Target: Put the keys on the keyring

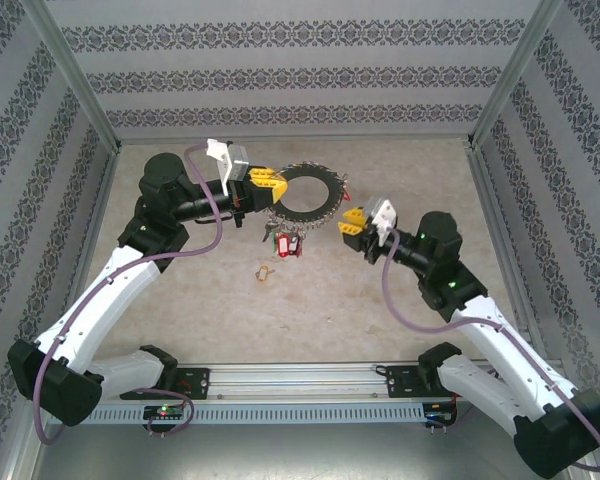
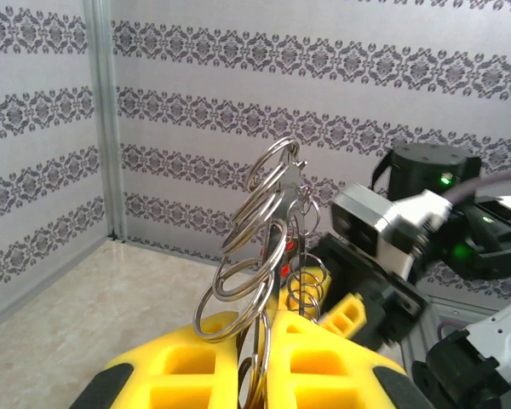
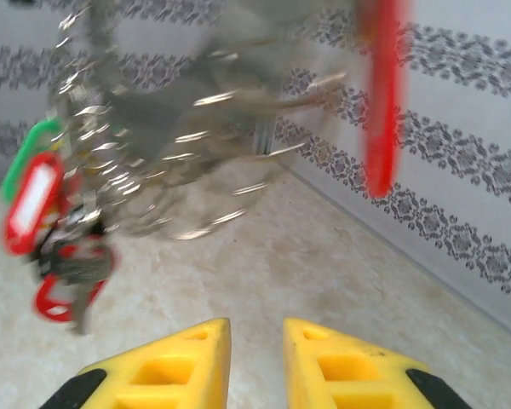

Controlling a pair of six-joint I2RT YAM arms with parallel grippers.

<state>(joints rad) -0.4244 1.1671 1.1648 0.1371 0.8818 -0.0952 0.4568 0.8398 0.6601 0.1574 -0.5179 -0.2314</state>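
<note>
Left gripper [image 1: 263,181] is clamping the left rim of the keyring [image 1: 306,196]. Its yellow fingers [image 2: 196,379] are pressing together on the thin wire loops, which are rising between them in the left wrist view. The hoop is hanging off the table [image 1: 180,300] at the far middle of the scene, its rim fringed with small metal rings. A bunch of red-tagged keys [image 1: 285,243] is dangling from its near side; in the right wrist view a green tag is showing among them, though that view is blurred.

On the right, the right gripper [image 1: 346,222] is hovering just beside the hoop's right rim. Its two yellow fingers are standing slightly apart and are holding nothing between them. Whether they are touching the fringe, I cannot tell.

Nearer than the hoop, a tan key [image 1: 265,271] is lying alone on the table, apart from both grippers.
</note>
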